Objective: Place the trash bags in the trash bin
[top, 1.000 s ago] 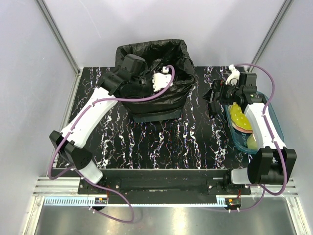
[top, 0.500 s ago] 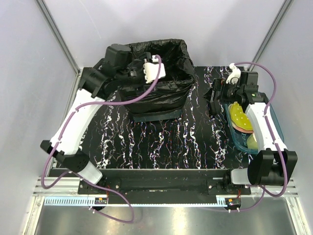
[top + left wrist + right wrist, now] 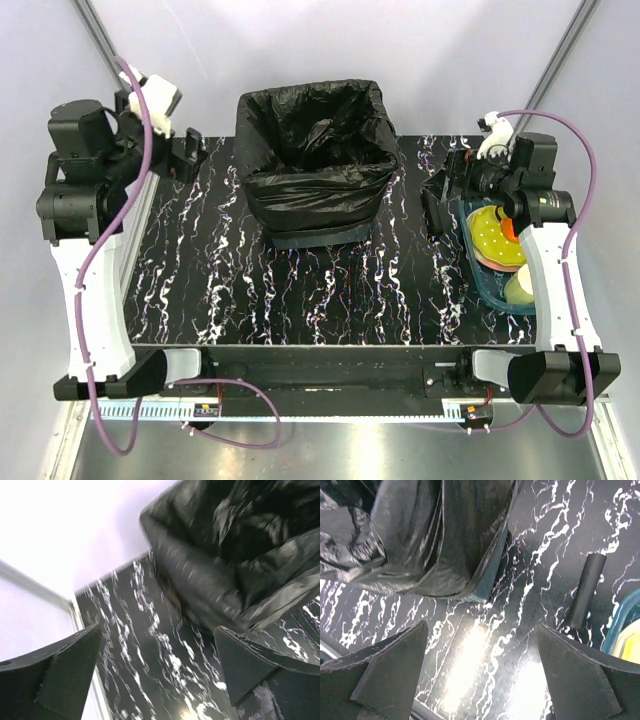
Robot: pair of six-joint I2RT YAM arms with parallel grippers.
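Note:
The glossy black trash bag (image 3: 312, 150) lines the trash bin and drapes over its rim and down its sides. Only the bin's dark green base (image 3: 312, 238) shows below the film. My left gripper (image 3: 186, 156) hangs open at the table's back left, well apart from the bin, holding nothing. In the left wrist view the bag (image 3: 225, 555) lies beyond the open gripper (image 3: 157, 665). My right gripper (image 3: 438, 204) stands open right of the bin, empty. The right wrist view shows the bag (image 3: 420, 540), the bin's lower edge (image 3: 492, 577) and the open gripper (image 3: 482, 670).
A shallow blue tray (image 3: 487, 290) at the right edge holds a yellow plate (image 3: 490, 235) and other small items. A dark cylinder (image 3: 585, 590) lies on the marble next to the tray's corner (image 3: 622, 622). Metal frame posts stand at the back corners.
My left gripper opened, let go of the bag and pulled out of the bin to the far back left. The bag stays spread over the bin. The right arm shifted slightly.

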